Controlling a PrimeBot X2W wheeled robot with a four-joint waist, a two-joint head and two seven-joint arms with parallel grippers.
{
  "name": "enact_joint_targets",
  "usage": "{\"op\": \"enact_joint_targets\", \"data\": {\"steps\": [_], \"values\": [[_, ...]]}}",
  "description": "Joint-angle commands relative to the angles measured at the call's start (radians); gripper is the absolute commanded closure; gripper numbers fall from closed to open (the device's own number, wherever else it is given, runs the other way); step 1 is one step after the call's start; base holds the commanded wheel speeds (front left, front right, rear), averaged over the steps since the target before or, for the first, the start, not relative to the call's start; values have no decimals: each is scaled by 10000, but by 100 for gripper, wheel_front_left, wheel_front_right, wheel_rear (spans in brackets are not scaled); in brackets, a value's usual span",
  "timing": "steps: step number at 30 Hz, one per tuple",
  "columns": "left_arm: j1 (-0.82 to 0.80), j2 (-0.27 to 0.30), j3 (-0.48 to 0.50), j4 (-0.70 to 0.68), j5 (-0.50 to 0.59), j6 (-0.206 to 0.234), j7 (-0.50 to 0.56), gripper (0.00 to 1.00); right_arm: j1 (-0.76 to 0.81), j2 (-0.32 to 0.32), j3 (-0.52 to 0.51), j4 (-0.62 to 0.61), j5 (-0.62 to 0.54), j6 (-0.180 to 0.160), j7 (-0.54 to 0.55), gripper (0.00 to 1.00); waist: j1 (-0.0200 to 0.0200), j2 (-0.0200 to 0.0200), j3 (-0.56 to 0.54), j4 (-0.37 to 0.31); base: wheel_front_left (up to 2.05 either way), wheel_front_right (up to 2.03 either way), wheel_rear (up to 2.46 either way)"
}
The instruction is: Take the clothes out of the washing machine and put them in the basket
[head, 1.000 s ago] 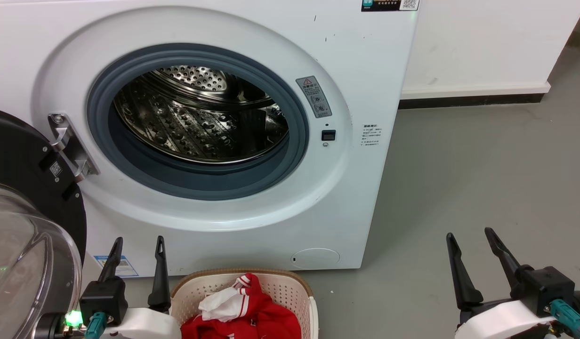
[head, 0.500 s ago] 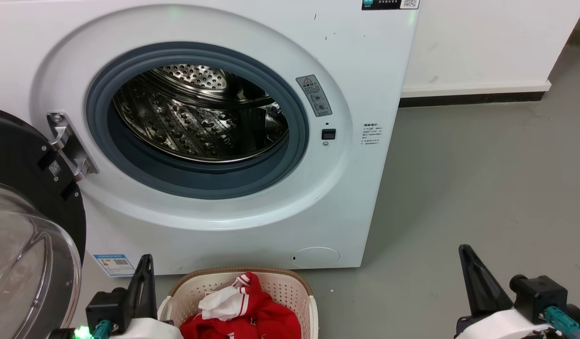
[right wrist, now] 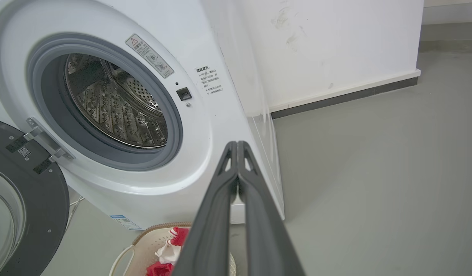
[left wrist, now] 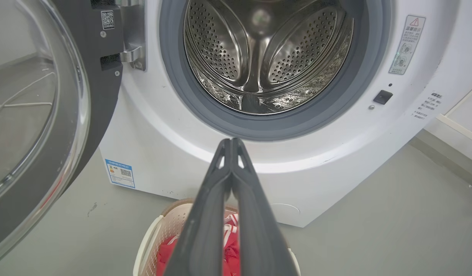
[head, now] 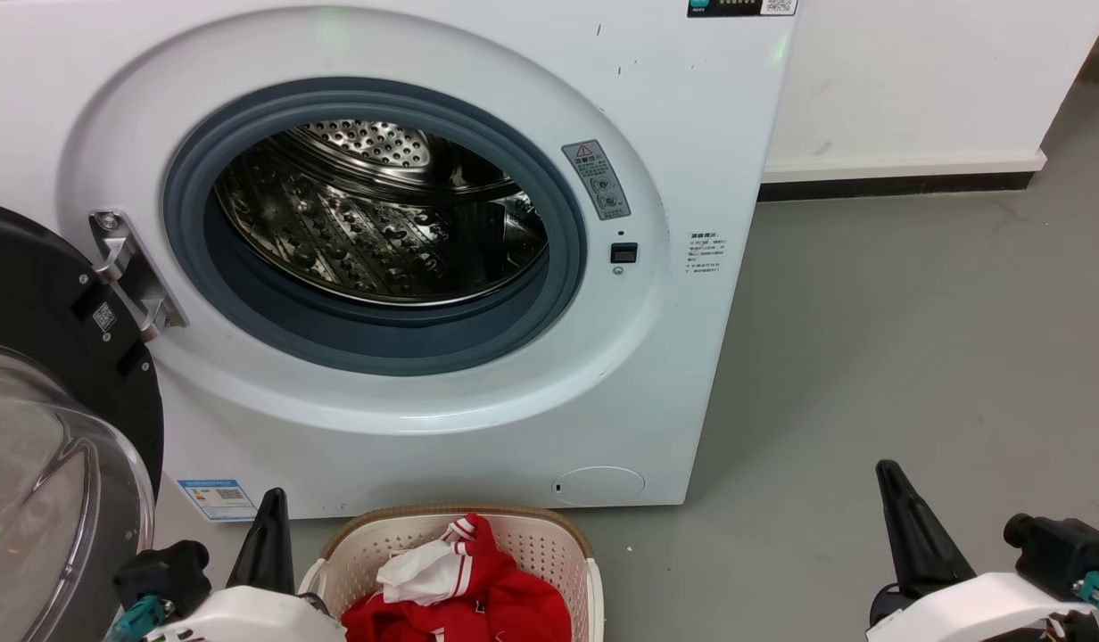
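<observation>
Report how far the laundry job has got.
Done: the drum of the washing machine looks bare, and red clothes lie in the basket. In hand: nothing; the left gripper and right gripper are shut and empty. Left: no clothes visible to fetch.
</observation>
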Motion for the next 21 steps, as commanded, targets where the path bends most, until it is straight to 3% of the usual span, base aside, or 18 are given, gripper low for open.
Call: {"op": "enact_joint_targets", "data": {"steps": [1, 21], "values": [[-352, 7, 103, -68, -447, -100, 74, 100, -358, -94, -10, -41, 502, 0, 44, 100, -1, -1, 3, 5, 0, 0, 0], [-760, -242, 475, 341, -3400, -576, 593, 100, -803, -211, -120, 548, 3726, -1, 253, 100, -1, -1, 48, 54, 0, 0, 0]]}}
